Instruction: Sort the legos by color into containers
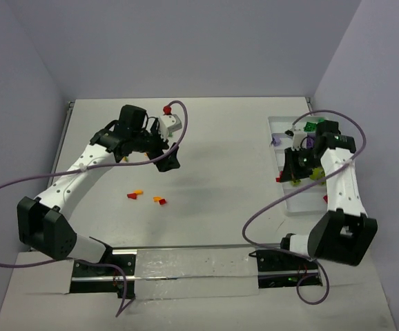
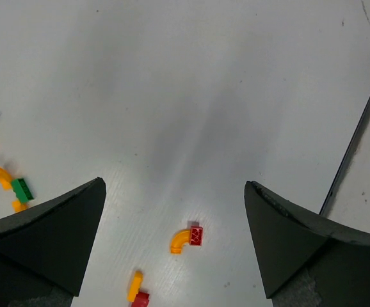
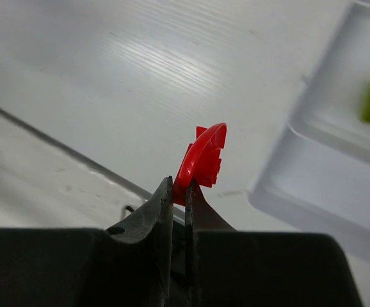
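left arm point(image 1: 68, 181), right arm point(image 1: 342, 185): white shells, black joints | cables point(image 1: 331, 112): purple | pincer fingers point(image 2: 50, 236): black

Left tool point(image 2: 175, 192) spread wide; right tool point(image 3: 179, 192) pinched tight.

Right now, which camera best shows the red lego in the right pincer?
Right wrist: the red lego sits close-up, clamped between the shut tips of the right pincer. Top external shows only a red speck beside the tray; left wrist misses it.
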Robot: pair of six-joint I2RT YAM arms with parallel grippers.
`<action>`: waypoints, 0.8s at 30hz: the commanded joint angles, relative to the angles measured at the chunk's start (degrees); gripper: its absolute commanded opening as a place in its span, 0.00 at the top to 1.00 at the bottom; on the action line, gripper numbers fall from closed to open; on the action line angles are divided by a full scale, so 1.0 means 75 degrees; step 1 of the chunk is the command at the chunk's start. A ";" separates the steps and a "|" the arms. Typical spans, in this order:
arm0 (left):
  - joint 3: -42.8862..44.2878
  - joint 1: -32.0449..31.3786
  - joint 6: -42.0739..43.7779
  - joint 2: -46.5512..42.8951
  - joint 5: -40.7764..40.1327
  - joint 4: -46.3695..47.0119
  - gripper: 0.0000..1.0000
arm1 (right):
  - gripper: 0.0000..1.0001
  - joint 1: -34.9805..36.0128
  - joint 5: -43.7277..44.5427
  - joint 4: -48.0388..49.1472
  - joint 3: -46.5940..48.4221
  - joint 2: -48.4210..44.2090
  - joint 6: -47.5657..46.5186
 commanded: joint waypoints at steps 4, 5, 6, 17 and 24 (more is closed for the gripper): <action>0.0204 0.0044 -0.0291 0.0264 0.0267 0.0099 0.01 | 1.00 -0.0318 0.4398 -0.0238 -0.0850 -0.1101 -0.0751; 0.0231 0.0051 -0.0291 0.0291 0.0267 0.0087 0.01 | 1.00 -0.0451 0.4805 -0.0162 -0.0942 -0.1101 -0.0782; 0.0274 0.0048 -0.0287 0.0335 0.0271 0.0063 0.01 | 1.00 -0.0534 0.4963 -0.0078 -0.1031 -0.1085 -0.0801; 0.0735 0.0051 -0.0255 0.0667 0.0024 -0.0306 0.01 | 1.00 -0.1813 0.5910 0.1032 -0.1046 -0.0050 -0.1054; 0.0827 0.0049 -0.0312 0.0794 -0.0090 -0.0343 0.01 | 1.00 -0.2020 0.5815 0.1720 -0.0915 0.0664 -0.1071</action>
